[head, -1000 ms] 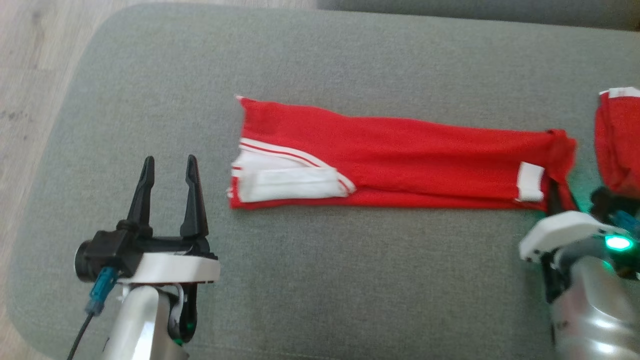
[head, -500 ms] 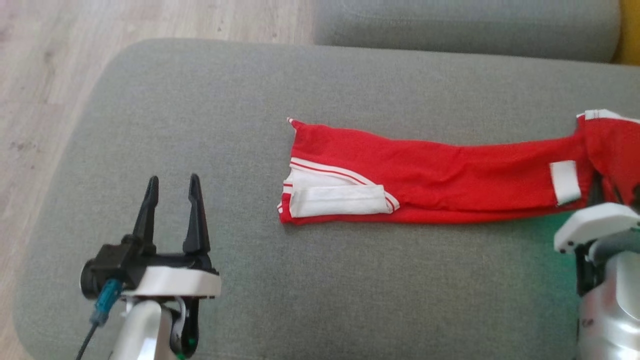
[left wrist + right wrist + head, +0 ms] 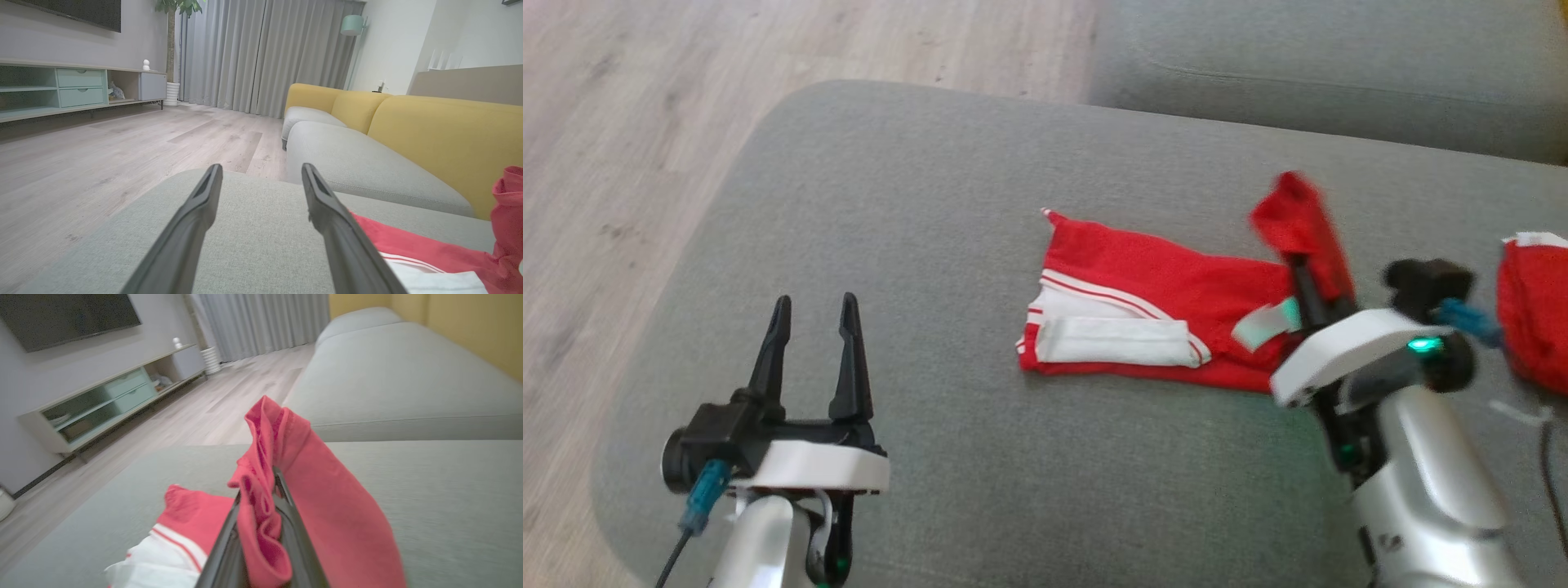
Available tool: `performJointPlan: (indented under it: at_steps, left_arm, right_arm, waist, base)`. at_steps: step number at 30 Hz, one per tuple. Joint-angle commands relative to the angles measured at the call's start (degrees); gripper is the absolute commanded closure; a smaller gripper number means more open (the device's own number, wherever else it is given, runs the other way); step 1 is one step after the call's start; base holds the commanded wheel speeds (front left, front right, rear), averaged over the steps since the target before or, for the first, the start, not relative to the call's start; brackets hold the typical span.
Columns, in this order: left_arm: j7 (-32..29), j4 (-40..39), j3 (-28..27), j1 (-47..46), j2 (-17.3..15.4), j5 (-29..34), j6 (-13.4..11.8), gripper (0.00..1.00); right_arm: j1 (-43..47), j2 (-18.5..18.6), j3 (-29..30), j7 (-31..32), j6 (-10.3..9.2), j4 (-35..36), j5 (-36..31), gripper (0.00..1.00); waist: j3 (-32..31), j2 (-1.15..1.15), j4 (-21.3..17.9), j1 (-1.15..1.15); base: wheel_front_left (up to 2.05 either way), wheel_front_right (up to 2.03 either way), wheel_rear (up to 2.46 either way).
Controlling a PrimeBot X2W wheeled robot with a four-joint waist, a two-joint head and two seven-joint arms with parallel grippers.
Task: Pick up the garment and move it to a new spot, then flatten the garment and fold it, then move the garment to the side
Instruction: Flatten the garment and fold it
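Reaching over the grey cushion, right gripper is clenched on the red garment's raised end; left gripper hovers well apart, jaws spread, empty.

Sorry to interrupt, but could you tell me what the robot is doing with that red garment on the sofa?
The robot seems to be partway through folding a red garment on the grey cushion. Its right pincer is shut on one end of the cloth and holds it raised above the rest, which lies flat with its white-trimmed end toward the left. The left pincer is open and hovers over bare cushion, touching nothing.
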State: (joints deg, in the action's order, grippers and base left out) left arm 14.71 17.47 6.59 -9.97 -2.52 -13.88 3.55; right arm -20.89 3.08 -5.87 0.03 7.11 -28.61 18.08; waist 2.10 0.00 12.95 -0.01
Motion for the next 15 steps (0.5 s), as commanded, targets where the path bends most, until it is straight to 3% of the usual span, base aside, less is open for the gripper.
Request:
performJointPlan:
  at_steps: [1,8,15]
  left_arm:
    - [0.29,-1.87,-1.16,-1.36,-0.36,0.17,0.09,0.00]
    - [0.29,-2.90,-0.47,-2.24,-0.36,-0.17,-0.04,0.00]
    - [0.29,-3.41,1.66,-3.70,-0.36,-1.78,-0.60,0.00]
  right_arm:
    - [-1.71,-0.19,-2.73,-0.22,0.37,2.48,0.55,1.00]
    - [-5.82,-0.20,-12.95,-1.47,0.37,-0.18,5.50,1.00]
    - [-10.81,-0.20,-19.13,-3.55,0.37,-6.90,6.09,1.00]
  waist:
    - [0.37,0.00,1.01,0.01]
    - [3.15,0.00,3.33,0.01]
    - [6.19,0.00,5.75,0.01]
  base:
    - [0.00,0.00,0.00]
    - [0.00,0.00,0.00]
    - [0.00,0.00,0.00]
